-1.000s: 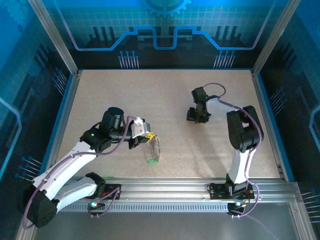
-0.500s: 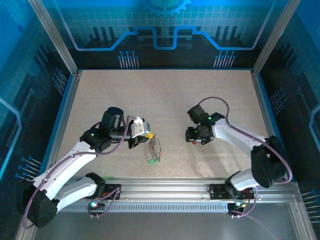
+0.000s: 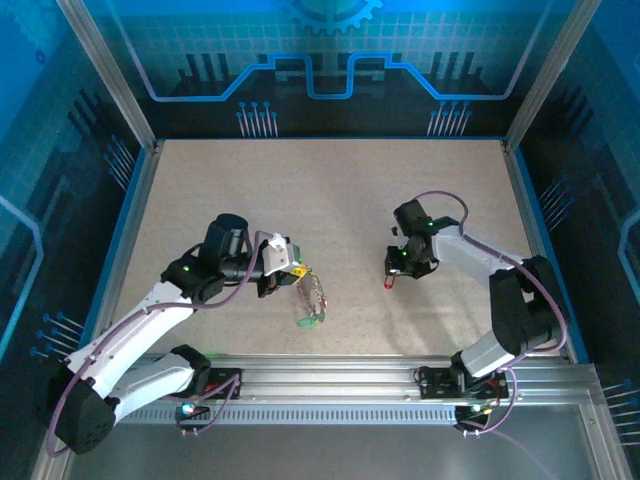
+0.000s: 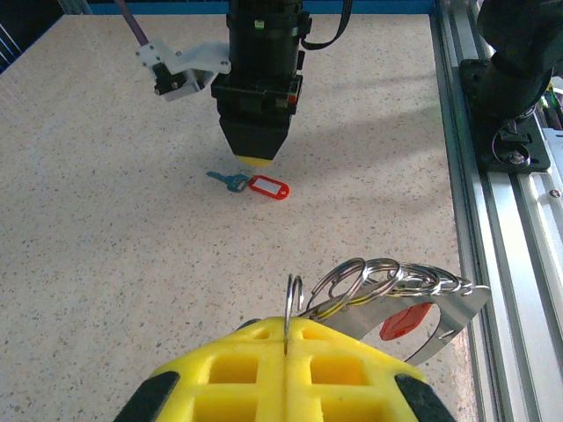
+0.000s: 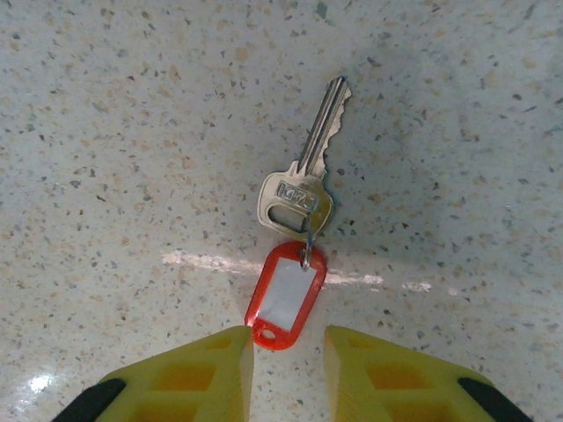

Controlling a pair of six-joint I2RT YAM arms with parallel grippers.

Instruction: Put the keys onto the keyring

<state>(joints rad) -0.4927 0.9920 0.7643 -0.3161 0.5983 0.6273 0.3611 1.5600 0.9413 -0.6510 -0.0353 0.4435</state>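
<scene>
Left claw: pressed together, pinching one wire loop of the keyring between its yellow tips.
Keyring: its bunch of loops trails from the left claw toward the near rail, with a red tag among them and a green tag at the far end.
Right claw: narrowly spread, pointing down, with its tips either side of the near end of the red key tag.
Key: flat on the tabletop, blade pointing away from the right claw, linked to its tag by a small ring.
Separation: key and keyring are well apart.
</scene>
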